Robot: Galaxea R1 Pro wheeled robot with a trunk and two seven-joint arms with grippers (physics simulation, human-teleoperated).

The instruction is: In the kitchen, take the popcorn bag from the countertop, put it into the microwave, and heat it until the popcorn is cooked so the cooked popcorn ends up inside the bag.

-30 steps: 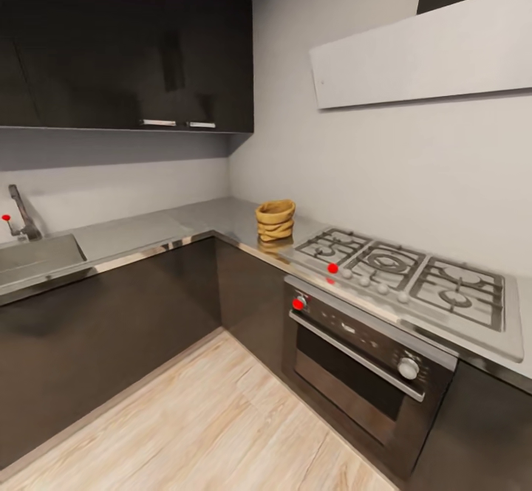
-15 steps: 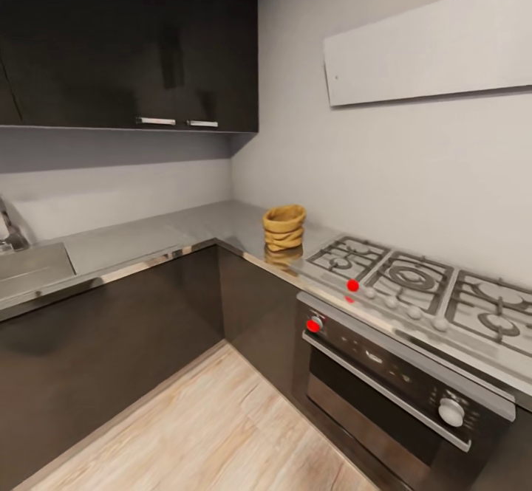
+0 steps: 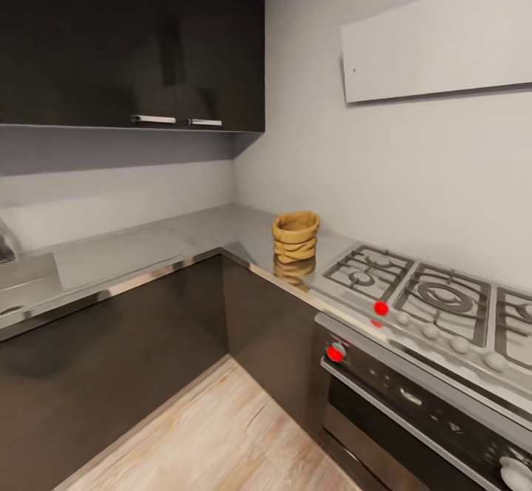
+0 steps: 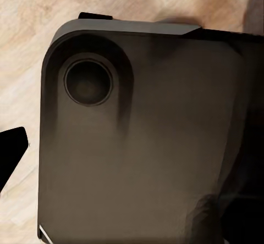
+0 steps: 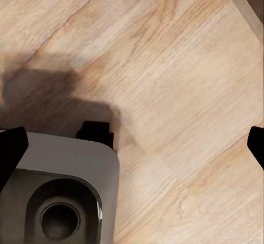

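Observation:
The popcorn bag (image 3: 295, 236), a small tan sack with a rolled-down rim, stands upright on the grey steel countertop (image 3: 148, 251) near the inner corner, just left of the gas hob. Its reflection shows on the steel below it. The microwave is out of view, and I cannot make out any popcorn. In the right wrist view my right gripper (image 5: 132, 145) is open, its dark fingertips (image 5: 11, 148) far apart over the wooden floor. My left gripper (image 4: 132, 156) hangs over the robot's dark base (image 4: 143, 145); one fingertip (image 4: 11, 156) shows at the frame's edge, set wide.
A gas hob (image 3: 436, 303) with red-marked knobs sits above a dark built-in oven (image 3: 428, 410) on the right. Dark cabinet fronts (image 3: 133, 343) run under the L-shaped worktop, and dark wall cabinets (image 3: 133, 40) hang above. A sink's edge (image 3: 22, 277) is at far left. Wooden floor (image 3: 222, 439) lies ahead.
The whole picture has shifted: the camera has come closer and turned, so the bag and hob look larger and sit further right, and the sink tap has slid out of frame. The things themselves have not moved.

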